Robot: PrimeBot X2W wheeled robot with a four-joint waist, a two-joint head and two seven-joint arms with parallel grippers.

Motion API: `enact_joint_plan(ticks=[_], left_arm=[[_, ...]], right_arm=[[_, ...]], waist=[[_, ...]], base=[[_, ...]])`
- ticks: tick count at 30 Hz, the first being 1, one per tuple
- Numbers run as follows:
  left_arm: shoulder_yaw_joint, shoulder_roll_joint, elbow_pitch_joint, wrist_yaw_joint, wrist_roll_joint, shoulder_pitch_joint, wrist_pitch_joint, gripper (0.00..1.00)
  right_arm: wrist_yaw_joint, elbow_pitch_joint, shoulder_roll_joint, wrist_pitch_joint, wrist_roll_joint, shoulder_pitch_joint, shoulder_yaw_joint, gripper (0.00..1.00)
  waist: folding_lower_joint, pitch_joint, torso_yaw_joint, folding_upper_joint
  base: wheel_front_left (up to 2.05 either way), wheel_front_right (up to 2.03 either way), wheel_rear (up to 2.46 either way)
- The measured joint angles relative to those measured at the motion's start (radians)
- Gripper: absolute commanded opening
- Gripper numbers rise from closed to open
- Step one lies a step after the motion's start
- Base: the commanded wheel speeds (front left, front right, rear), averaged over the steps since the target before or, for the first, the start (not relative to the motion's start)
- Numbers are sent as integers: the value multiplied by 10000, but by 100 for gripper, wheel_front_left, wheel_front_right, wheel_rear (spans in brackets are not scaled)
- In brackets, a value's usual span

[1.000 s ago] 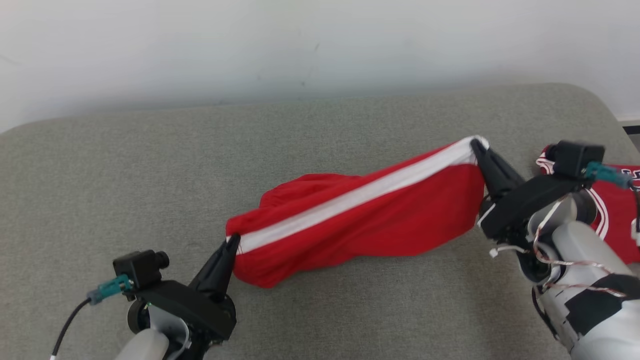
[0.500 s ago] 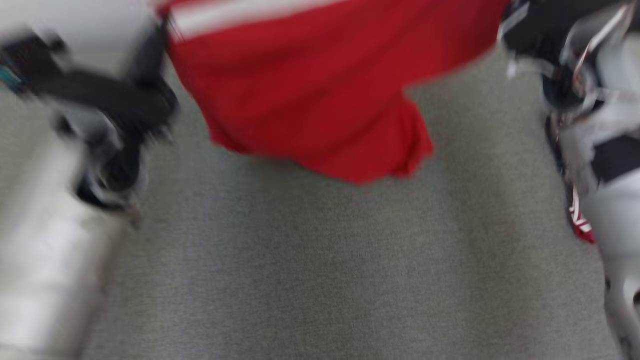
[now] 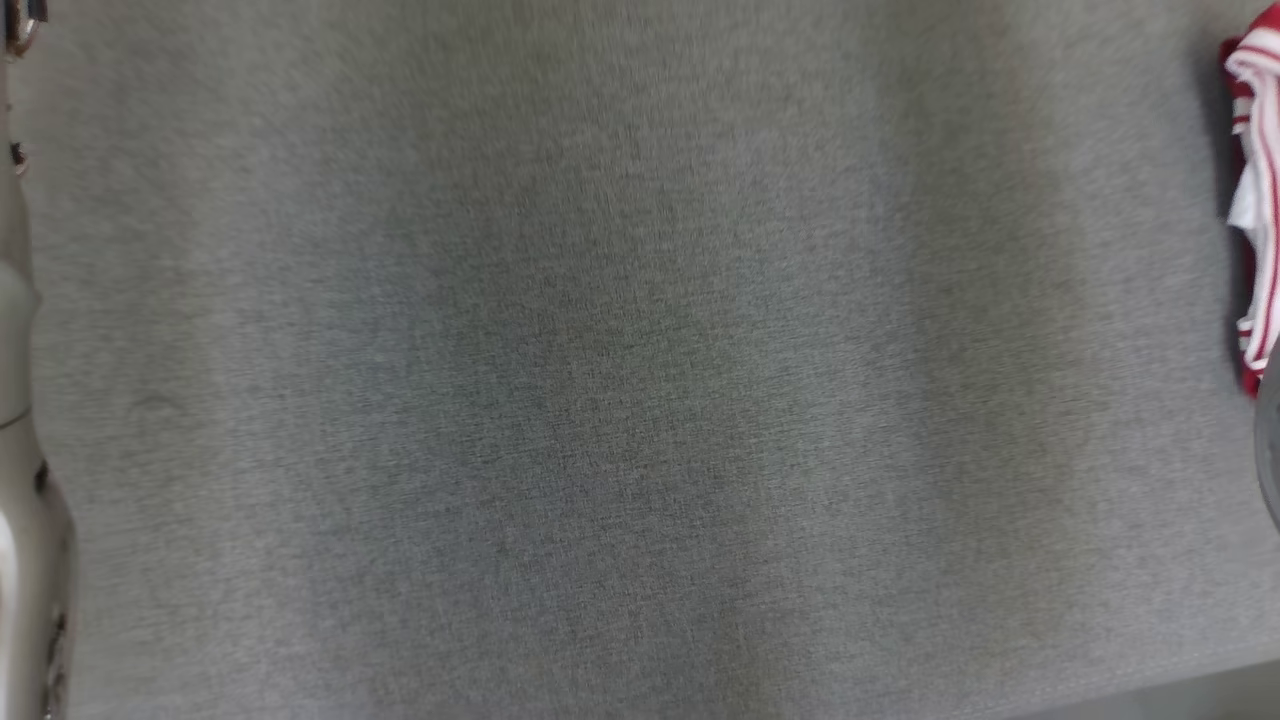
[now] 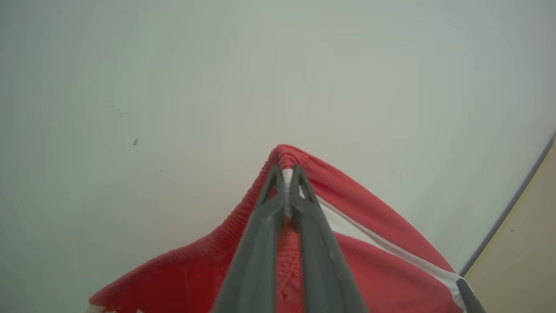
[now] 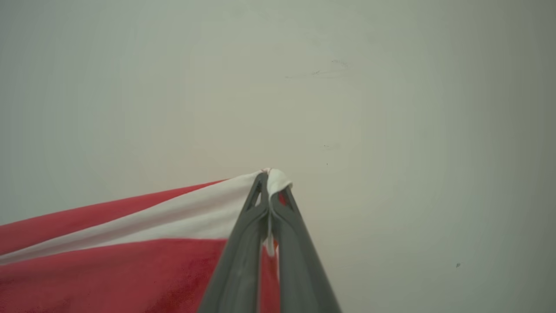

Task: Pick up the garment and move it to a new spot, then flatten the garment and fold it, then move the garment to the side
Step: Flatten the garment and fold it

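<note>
Left wrist view: we see the left gripper (image 4: 286, 174) with its two dark fingers pressed together, only a sliver of cloth between them. They pinch a ribbed red edge of the garment (image 4: 369, 269), with a speck of white at the tips. From that pinch the cloth falls away on both sides. Its long axis runs down to the lower right along the white stripe (image 4: 391, 248), which ends at the dark tip of the right gripper (image 4: 467, 293). The garment thus hangs stretched between our two grippers in front of a pale wall (image 4: 173, 87), with a beige upright surface at the far right.

In the right wrist view our right fingers are fully closed on a white corner of the stripe. A small fold of white pokes out past the tips. From there the garment points away to that view's left edge, white band between a narrow red strip above and red below, fairly taut.

The head view, a little blurred, looks down on a grey surface (image 3: 600, 350). A pale forearm (image 3: 20, 500) lies along its left edge, and a red-and-white striped cloth (image 3: 1255, 200) lies at its right edge.
</note>
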Motion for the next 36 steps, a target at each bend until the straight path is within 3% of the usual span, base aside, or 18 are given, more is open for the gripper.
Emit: enact_joint_plan(ticks=[4,7,11,20,27,36], left_arm=[[2,-161,322,-583,-31,307,-263,0],[-136,-222,499,-915,222,1586,-426,0],[-65,-518,144,-1012,155,3036,-493,0],[236,-972,-1638,-1055,-84,6515,-525,0],[-201,-949,-1967,-1072,111,9249,-533,0],[-1335,-313,-1580,-1070,391,12005,-71,0]], right_arm=[[-2,35,121,-33,-305,432,293,0],[-2,73,109,-31,-309,1686,1037,0],[-2,-293,-163,-33,107,2932,1672,0],[-2,-1588,-1511,416,1127,5377,2991,0],[-2,-3421,-2740,2894,1739,8464,3340,0],[-2,-6598,-2911,6399,1885,13220,1854,0]], waist=[[1,649,-74,0],[2,1045,-117,0],[-4,955,-151,0],[-6,-39,-144,-3],[-7,-1429,-48,-3],[-9,-3254,20,-5]], base=[[0,0,0],[0,0,0],[0,0,0],[0,0,0],[0,0,0],[0,0,0]])
